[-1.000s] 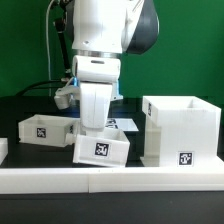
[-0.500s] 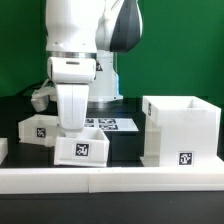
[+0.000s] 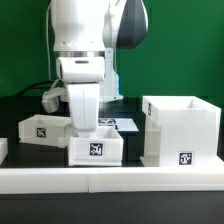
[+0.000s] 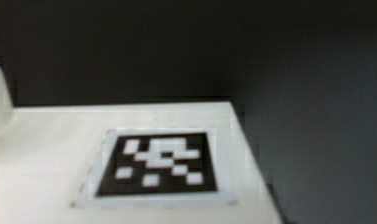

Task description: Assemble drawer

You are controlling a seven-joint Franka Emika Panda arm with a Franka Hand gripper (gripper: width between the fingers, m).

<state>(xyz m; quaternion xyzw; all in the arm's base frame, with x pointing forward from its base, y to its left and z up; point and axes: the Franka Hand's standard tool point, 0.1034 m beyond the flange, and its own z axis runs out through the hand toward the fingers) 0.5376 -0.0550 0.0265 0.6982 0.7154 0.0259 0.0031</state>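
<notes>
1. Beside the tall white open-topped plastic cabinet (image 3: 180, 130), on the exterior view's left, I see the small white tagged drawer box (image 3: 95, 149).
2. The gripper (image 3: 88, 126) reaches into it; I cannot tell its grip.
3. Farther left of the cabinet stands a second white drawer box (image 3: 40, 128).

exterior view: bright, even, sharp | wrist view: dimmer, out of focus, marker tag (image 4: 158, 168) blurred
</notes>
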